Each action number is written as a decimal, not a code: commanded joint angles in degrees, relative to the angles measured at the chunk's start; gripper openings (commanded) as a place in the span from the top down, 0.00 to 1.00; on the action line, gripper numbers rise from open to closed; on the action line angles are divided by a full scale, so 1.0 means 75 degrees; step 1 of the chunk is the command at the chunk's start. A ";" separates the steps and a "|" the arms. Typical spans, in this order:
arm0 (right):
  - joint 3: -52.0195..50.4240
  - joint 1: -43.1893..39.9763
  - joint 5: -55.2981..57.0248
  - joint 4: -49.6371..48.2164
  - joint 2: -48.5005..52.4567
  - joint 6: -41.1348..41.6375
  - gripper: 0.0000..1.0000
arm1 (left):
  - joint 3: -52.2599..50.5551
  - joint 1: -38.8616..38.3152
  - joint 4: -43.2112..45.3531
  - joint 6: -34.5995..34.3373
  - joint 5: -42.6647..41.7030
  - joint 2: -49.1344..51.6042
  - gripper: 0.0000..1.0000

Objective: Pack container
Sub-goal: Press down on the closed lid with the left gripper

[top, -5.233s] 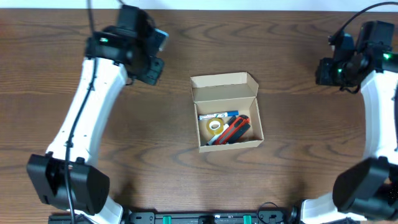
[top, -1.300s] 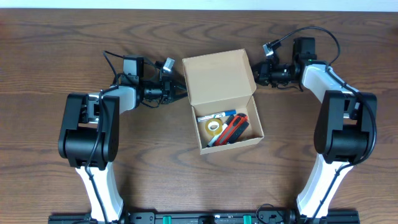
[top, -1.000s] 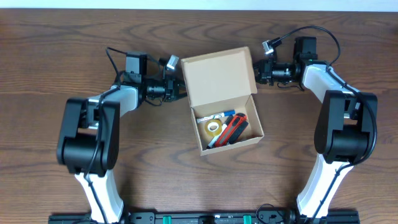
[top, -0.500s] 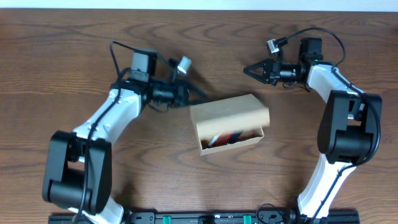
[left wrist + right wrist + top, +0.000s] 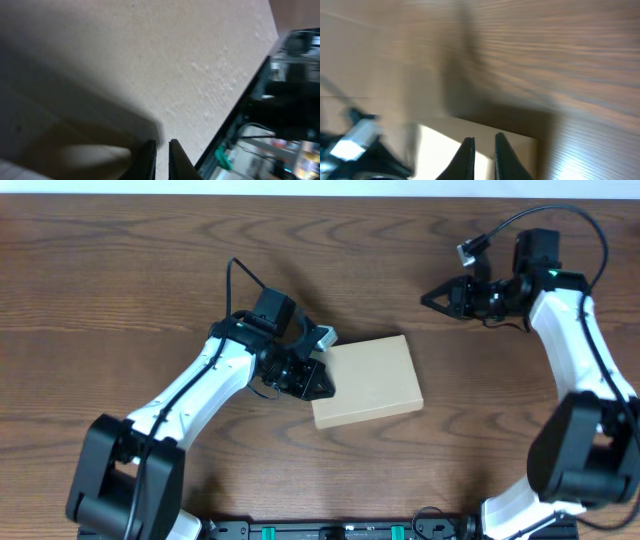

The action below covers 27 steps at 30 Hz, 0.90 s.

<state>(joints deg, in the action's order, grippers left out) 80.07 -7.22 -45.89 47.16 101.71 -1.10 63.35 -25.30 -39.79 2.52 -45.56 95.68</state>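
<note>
Now container [image 5: 372, 379] lid closed, previously ajar; left pincer [image 5: 322, 388] at edge.

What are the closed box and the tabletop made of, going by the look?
The container: tan cardboard, it seems, matte and unprinted. The left wrist view shows a fine, fibrous, slightly pebbled face. The table: dark brown wood grain with streaks running across and a low sheen. Whether it is solid wood, veneer or printed laminate cannot be told from these views.
</note>
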 commanded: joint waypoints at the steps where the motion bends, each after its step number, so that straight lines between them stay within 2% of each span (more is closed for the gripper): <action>1: 0.0009 -0.0026 0.2177 0.0137 -0.0379 -0.0294 0.92 | 0.0012 0.0070 -0.0090 0.0291 0.1699 -0.0131 0.89; 7: 0.0006 -0.0026 0.3095 0.0437 -0.0460 -0.0449 0.92 | 0.0189 0.0061 -0.0108 0.0289 0.2168 -0.0697 0.89; 15: 0.0006 -0.0026 0.3054 0.0481 -0.0460 -0.0504 0.95 | 0.0944 0.0047 -0.0358 0.0294 0.2361 -0.1233 0.86; 21: 0.0006 -0.0017 0.2859 0.0481 -0.0463 -0.0606 0.97 | 0.1233 0.0003 -0.0889 0.0300 0.3724 -0.1475 0.84; 25: 0.0006 -0.0012 0.2865 0.0525 -0.0463 -0.0606 0.94 | 0.1233 -0.0058 -0.0988 0.0323 0.3832 -0.1652 0.82; 27: 0.0006 -0.0012 0.2865 0.0519 -0.0463 -0.0606 0.94 | 0.1233 -0.0242 -0.1032 0.0289 0.4077 -0.1670 0.86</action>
<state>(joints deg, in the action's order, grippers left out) 80.07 -7.22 -23.79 51.00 98.94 -4.67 71.70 -25.63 -46.96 4.27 -18.98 84.40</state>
